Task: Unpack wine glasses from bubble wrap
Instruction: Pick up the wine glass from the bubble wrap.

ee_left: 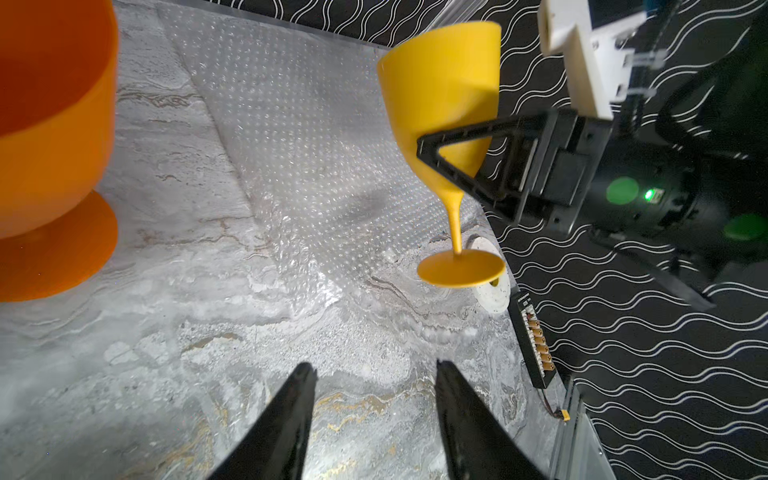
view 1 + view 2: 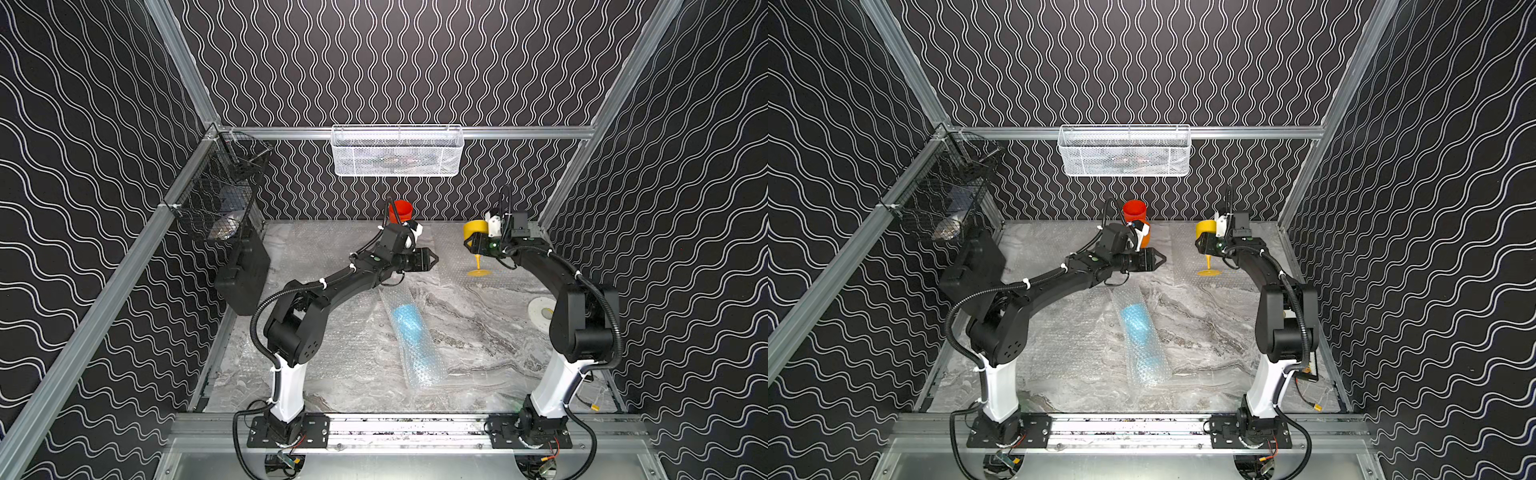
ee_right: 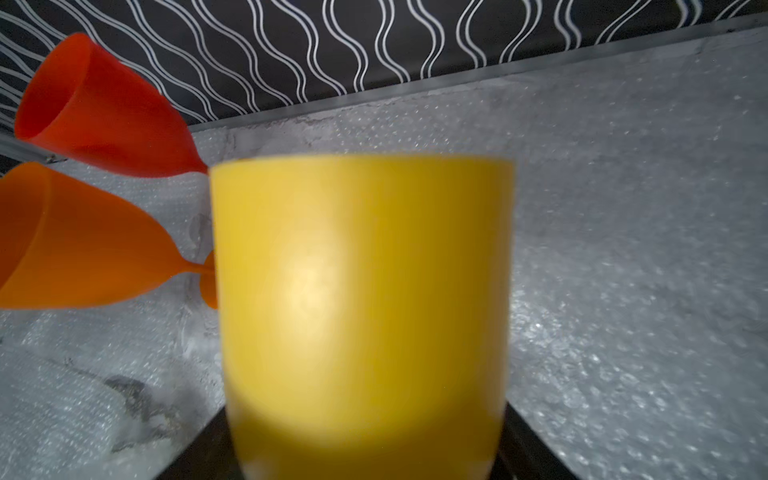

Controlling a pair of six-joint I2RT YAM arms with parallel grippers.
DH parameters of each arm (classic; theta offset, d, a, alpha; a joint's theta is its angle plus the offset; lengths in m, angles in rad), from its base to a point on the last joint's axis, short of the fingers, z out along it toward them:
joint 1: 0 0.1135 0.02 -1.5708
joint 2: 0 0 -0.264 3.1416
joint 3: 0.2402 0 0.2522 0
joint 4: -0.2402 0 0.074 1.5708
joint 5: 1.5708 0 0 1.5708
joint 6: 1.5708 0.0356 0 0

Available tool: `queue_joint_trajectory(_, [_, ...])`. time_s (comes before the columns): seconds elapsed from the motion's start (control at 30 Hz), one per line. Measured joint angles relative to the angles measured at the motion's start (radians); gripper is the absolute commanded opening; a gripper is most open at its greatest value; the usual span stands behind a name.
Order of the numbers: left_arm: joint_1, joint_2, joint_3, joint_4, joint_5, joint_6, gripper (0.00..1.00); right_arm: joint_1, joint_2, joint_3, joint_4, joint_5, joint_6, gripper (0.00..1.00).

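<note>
**Yellow goblet in the right claw, one roll left to open**

The grey marbled counter (image 2: 478,332) sat inside black walls (image 2: 374,62) with wavy white lines. From my station I saw the right claw (image 2: 470,245) clamped on the lower bowl of the yellow goblet (image 2: 475,229). It held the goblet upright near the back right corner, over a flat bubble wrap sheet (image 2: 451,266). I could not tell whether the foot touched the sheet.

The red goblet (image 2: 401,210) and orange goblet (image 2: 1145,233) stood bare at the back, close together. The light blue goblet (image 2: 409,326) lay mid-counter inside a bubble wrap roll (image 2: 419,365), not yet unpacked.

I judged the goblets light, stiff and smooth, and top-heavy on thin stems. The bowl looked the safer hold. The wrap looked soft, slick and hard to see, so I would pinch a loose end of the roll rather than its middle.

The left arm (image 2: 332,286) reached forward and inward with its wrist about level. The left claw (image 2: 434,259) pointed towards the yellow goblet, its jaws apart and empty above the counter. The right arm (image 2: 540,266) stretched back with its claw turned inward.
</note>
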Motion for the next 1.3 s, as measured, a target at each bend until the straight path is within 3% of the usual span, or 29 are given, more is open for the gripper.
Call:
queue_joint_trajectory(0.27, [0.042,-0.057,-0.008,-0.019,0.017,-0.027,0.52,0.055,-0.031,-0.133,0.132,-0.030,0.027,0.68])
queue_joint_trajectory(0.6, [0.091,-0.080,0.070,-0.181,-0.006,0.016,0.53,0.145,-0.140,-0.298,0.282,-0.017,0.004,0.68])
queue_joint_trajectory(1.3, [0.109,0.016,0.429,-0.557,0.093,0.031,0.55,0.438,-0.317,-0.589,0.685,0.247,-0.111,0.68])
